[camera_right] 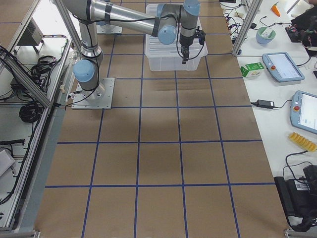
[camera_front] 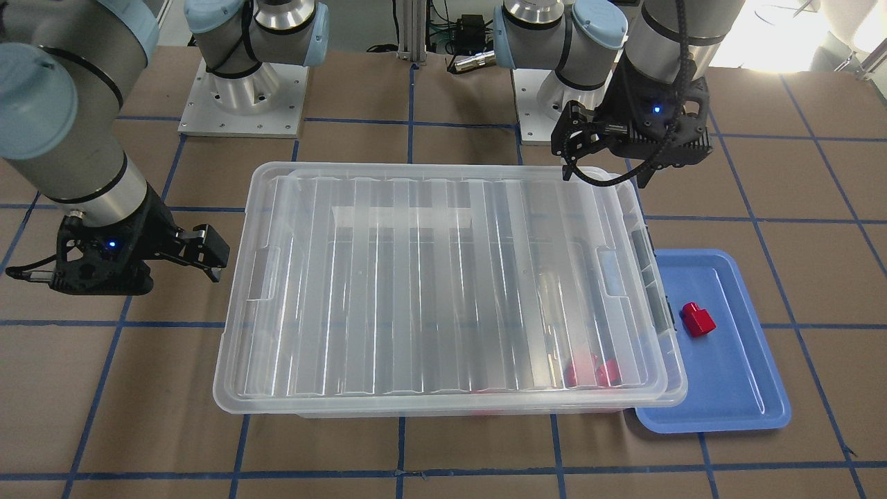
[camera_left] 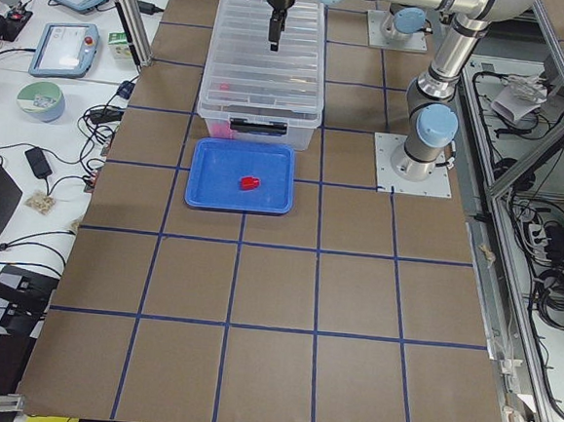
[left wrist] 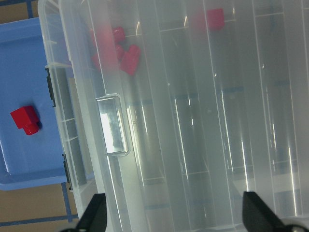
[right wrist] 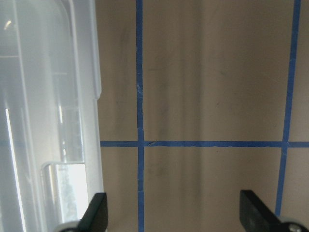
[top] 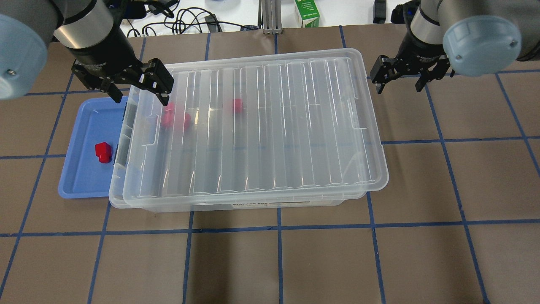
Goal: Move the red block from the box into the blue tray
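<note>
The box [top: 253, 126] is a large clear bin with its ribbed lid on, slightly askew. Several red blocks [top: 175, 120] show blurred through the lid near its left end, and in the left wrist view [left wrist: 120, 50]. One red block [top: 103, 152] lies in the blue tray [top: 82, 177], which sits against the box's left end; it also shows in the front view [camera_front: 696, 319]. My left gripper [top: 140, 99] hovers open and empty over the lid's left end. My right gripper [top: 398, 88] is open and empty, just off the box's right end above the table.
The brown table surface [top: 422, 190] carries a grid of blue tape lines. Cables and a green carton [top: 307, 12] lie along the far edge. The arm bases [camera_front: 242, 97] stand behind the box.
</note>
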